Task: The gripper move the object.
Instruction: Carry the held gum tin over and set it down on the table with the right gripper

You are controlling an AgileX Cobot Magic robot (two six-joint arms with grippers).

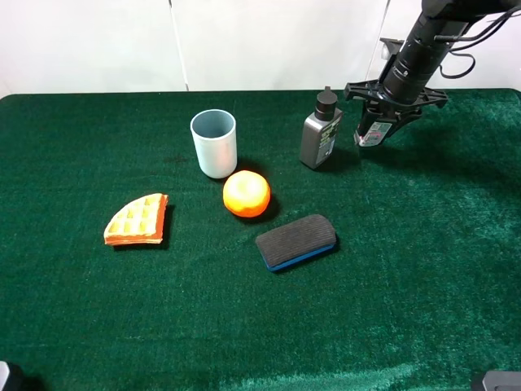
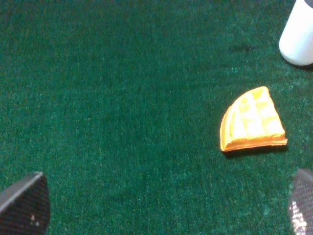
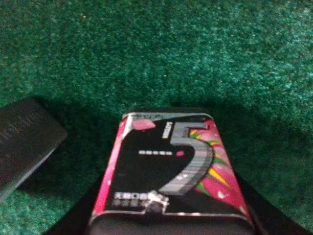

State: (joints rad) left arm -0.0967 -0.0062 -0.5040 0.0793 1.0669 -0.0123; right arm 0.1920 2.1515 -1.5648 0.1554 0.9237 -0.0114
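The object [image 1: 371, 133], a small squat bottle with a pink, green and white label, sits between the fingers of my right gripper [image 1: 377, 137] at the back right of the green cloth. In the right wrist view the object [image 3: 171, 166] fills the lower middle, its label with a large "5" facing the camera, and black gripper parts flank its near end. I cannot tell whether it touches the cloth. My left gripper [image 2: 156, 208] is open and empty, high over the cloth.
A taller grey bottle with a black cap [image 1: 321, 130] stands just left of the right gripper. A pale blue cup [image 1: 214, 143], an orange [image 1: 246, 194], a waffle wedge [image 1: 137, 220] and a dark eraser [image 1: 295, 241] lie across the middle.
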